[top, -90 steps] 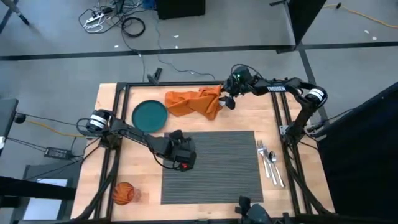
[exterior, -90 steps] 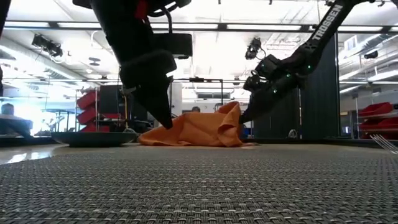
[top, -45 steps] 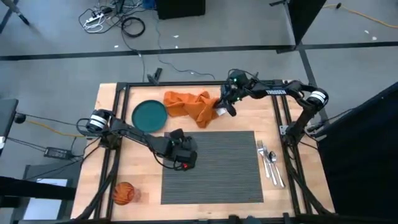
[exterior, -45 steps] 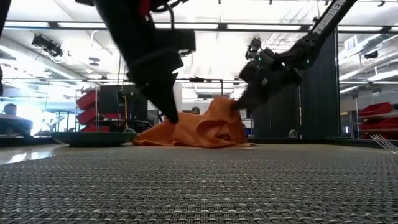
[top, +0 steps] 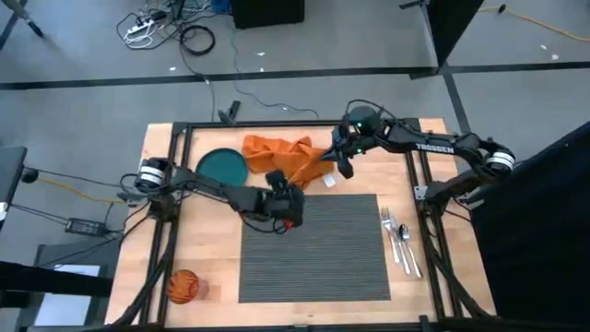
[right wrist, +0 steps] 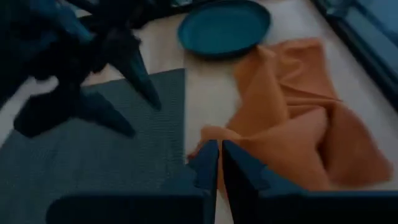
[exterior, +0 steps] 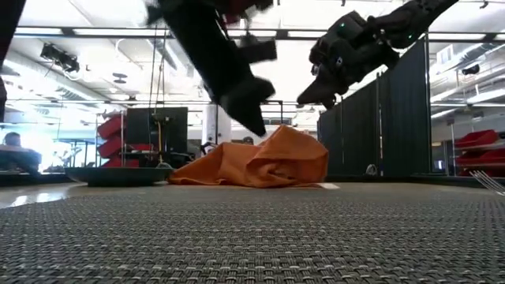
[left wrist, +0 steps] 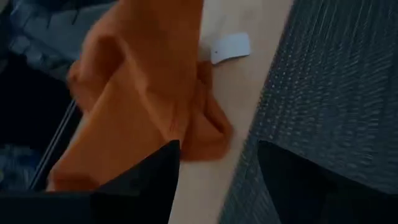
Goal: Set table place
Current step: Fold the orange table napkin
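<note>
Lying crumpled, napkin (top: 284,155) sits below both jaws, ungripped.

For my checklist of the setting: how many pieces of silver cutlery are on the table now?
3, as far as the high view shows: the silver cutlery lies close together on the bare table, right of the placemat. Which piece is which cannot be told; another could hide among them.

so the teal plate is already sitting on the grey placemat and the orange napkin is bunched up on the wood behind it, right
Not quite. The teal plate is not on the grey placemat; the high view shows it on the bare wood of the table, off the mat's far left corner. The rest holds: the orange napkin lies bunched on the wood behind the mat.
</note>
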Tool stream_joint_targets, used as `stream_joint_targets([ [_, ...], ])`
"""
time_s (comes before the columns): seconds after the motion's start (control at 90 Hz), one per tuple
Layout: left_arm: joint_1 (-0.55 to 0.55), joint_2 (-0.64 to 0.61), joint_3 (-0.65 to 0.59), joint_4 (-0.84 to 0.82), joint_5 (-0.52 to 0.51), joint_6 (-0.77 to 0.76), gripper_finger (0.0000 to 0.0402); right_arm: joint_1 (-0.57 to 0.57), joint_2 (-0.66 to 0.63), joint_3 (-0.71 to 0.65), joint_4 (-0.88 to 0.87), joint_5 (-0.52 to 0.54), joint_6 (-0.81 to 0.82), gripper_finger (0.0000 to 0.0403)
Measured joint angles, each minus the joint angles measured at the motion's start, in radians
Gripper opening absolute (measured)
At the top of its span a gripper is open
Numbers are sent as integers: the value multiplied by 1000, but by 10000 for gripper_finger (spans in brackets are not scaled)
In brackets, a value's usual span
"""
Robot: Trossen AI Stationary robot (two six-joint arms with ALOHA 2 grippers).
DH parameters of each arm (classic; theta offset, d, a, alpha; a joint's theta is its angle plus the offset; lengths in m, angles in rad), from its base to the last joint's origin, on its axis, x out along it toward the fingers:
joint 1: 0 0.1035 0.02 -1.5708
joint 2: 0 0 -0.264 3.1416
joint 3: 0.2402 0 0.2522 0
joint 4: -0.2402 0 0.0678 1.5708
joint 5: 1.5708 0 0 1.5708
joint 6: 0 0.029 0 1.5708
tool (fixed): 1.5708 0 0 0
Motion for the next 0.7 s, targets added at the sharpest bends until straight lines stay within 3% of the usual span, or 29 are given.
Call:
stream_joint_targets([
  [0.189, 119, 5, -53, 52, 58, 111, 203, -16, -5, 0, -10, 20, -38, 0],
  [0.3, 152, 5, -91, 132, 143, 157, 203, -19, -3, 0, -14, 53, -61, 0],
  [0.444, 175, 5, -143, 237, 90, 164, 203, -20, -3, 0, -13, 76, -88, 1],
  [0.589, 196, 5, -183, 355, 128, 175, 202, -20, -3, 0, -12, 78, -101, 1],
  [0.7, 212, 5, -190, 393, 114, 178, 176, -18, -3, 0, -13, 78, -102, 2],
])
